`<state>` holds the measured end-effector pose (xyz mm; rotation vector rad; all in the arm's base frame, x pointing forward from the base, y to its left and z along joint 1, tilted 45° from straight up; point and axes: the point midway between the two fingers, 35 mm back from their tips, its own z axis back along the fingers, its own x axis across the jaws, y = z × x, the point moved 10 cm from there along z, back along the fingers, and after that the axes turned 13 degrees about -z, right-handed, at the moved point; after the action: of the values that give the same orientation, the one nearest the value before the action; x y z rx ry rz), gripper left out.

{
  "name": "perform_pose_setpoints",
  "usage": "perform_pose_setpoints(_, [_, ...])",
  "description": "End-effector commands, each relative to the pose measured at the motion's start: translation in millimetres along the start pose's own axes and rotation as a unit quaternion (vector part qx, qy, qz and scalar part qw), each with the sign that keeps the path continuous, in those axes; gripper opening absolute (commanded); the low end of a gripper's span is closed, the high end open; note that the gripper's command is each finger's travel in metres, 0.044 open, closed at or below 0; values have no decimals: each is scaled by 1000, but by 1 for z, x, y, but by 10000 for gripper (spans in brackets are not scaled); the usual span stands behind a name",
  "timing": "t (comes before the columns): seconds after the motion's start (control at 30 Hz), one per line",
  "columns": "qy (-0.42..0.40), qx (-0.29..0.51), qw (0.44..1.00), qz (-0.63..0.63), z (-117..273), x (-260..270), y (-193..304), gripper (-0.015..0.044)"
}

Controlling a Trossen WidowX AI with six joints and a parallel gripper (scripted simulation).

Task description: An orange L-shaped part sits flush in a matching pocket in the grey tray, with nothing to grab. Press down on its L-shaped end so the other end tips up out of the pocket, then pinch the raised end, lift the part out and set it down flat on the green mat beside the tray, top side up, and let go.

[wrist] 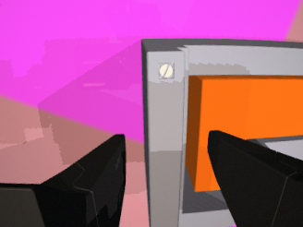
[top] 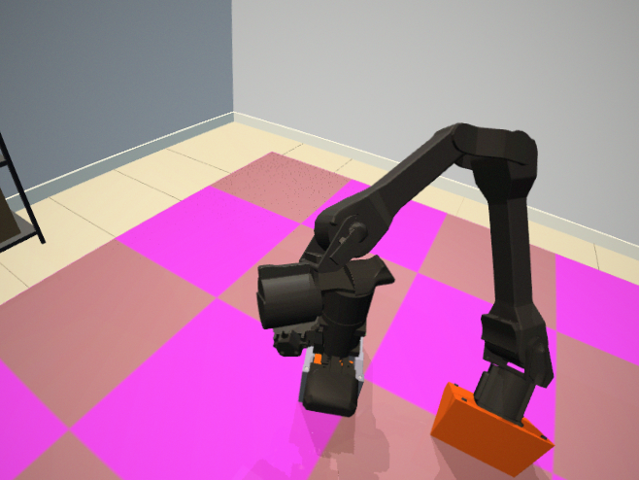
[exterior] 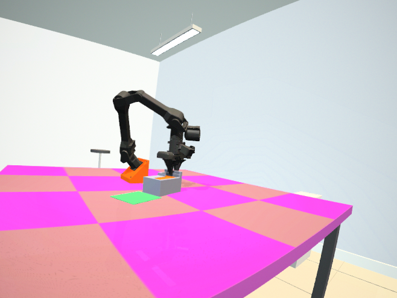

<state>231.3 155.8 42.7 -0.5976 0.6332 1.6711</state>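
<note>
The orange L-shaped part [top: 317, 359] [exterior: 164, 177] [wrist: 249, 103] lies in the pocket of the grey tray [top: 359, 367] [exterior: 151, 186] [wrist: 165, 115] and looks level in the exterior view. My gripper [exterior: 173, 174] [wrist: 166, 142] is partly open with nothing between its fingers, pointing down at the tray end away from the mat. In the wrist view the right fingertip overlaps the part's L-shaped end, and the left fingertip lies outside the tray wall. Whether a finger touches the part cannot be told. The green mat [exterior: 131, 198] lies against the tray's other end; the arm hides it in the top view.
The orange arm base [top: 487, 433] [exterior: 136, 174] stands beside the tray. The tray has a raised wall [exterior: 178, 173] at its far end in the exterior view. A screw head [wrist: 166, 70] sits on the tray rim.
</note>
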Motion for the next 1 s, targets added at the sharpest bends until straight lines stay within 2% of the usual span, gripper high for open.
perform_pose_setpoints(0.0, [3, -1, 1000, 2, -6, 0, 0, 180])
perform_pose_setpoints(0.57, [4, -1, 1000, 2, -34, -1, 0, 180])
perform_pose_setpoints(0.97, [4, -1, 1000, 2, -35, -1, 0, 180])
